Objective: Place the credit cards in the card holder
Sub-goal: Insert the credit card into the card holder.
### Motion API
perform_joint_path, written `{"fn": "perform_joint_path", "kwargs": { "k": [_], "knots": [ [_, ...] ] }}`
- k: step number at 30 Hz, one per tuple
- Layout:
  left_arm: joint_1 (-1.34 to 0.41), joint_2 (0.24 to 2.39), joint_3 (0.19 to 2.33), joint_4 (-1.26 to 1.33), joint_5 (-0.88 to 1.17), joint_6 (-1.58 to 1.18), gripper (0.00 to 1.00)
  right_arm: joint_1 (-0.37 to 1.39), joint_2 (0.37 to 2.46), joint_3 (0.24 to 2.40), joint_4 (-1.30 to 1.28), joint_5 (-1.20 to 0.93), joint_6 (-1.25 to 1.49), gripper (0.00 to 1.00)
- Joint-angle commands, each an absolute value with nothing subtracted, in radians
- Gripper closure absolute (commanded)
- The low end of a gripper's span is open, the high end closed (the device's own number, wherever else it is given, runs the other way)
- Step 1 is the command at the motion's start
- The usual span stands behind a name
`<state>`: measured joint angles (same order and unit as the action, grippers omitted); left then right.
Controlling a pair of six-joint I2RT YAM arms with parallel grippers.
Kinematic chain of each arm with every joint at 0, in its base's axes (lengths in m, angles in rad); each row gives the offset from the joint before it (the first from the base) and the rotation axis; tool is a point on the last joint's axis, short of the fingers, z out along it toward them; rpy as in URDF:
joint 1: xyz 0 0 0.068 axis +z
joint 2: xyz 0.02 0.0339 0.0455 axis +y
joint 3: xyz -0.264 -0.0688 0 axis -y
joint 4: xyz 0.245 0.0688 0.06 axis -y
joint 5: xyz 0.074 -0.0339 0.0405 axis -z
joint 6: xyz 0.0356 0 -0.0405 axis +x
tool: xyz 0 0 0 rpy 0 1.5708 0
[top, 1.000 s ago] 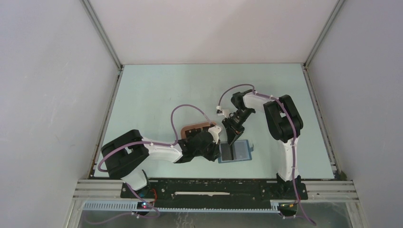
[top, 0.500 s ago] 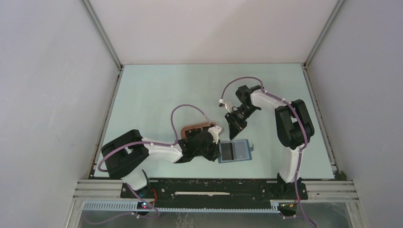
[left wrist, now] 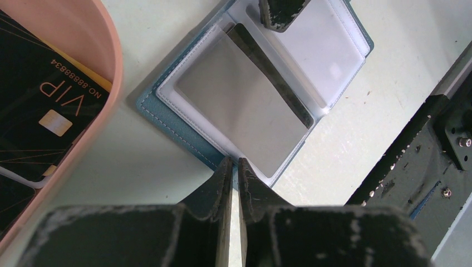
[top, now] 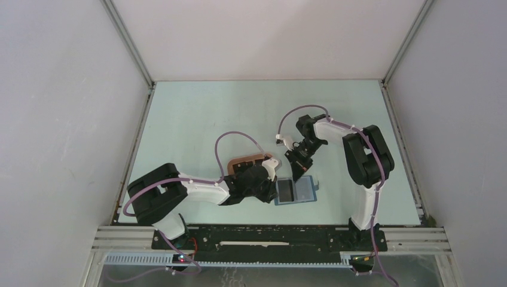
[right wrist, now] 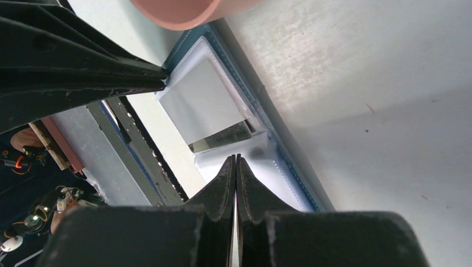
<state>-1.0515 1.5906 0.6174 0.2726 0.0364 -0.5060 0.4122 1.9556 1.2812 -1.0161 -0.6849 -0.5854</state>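
Note:
The blue card holder (top: pixel 305 191) lies open on the table near the front edge. A black credit card (left wrist: pixel 245 111) sits under the clear sleeve of its left page (top: pixel 286 190). Its dark end (right wrist: pixel 220 138) shows at the sleeve's mouth. My left gripper (left wrist: pixel 235 161) is shut, tips pressed on the holder's near edge (top: pixel 274 186). My right gripper (right wrist: pixel 235 158) is shut and empty, tips just over the holder's right page (top: pixel 296 177). More black credit cards (left wrist: pixel 33 105) and a yellow-orange one (left wrist: pixel 83 75) lie in the pink tray.
The pink oval tray (top: pixel 242 161) stands just left of the holder, partly under my left arm. The black base rail (left wrist: pixel 423 139) runs close to the holder's near side. Bare table stretches behind and to the right.
One second ago my right gripper was slightly open at the holder's left page. It pulled up and back, then came down over the right page with its jaws shut. Left gripper unchanged.

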Motion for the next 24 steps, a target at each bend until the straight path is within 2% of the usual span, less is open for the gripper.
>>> {"fn": "perform_joint_path", "kwargs": {
  "k": [1, 16, 24],
  "knots": [
    [-1.052, 1.605, 0.652, 0.275, 0.021, -0.498, 0.87, 0.43, 1.993, 1.281, -0.988, -0.662, -0.549, 0.94],
    [-1.052, 1.598, 0.658, 0.279, 0.023, -0.507, 0.85, 0.459, 2.033, 1.302, -0.99, -0.744, -0.508, 0.94],
    [-1.052, 1.504, 0.634, 0.265, 0.002, -0.535, 0.71, 0.401, 1.912, 1.314, -1.087, -0.81, -0.651, 0.92]
  ]
}}
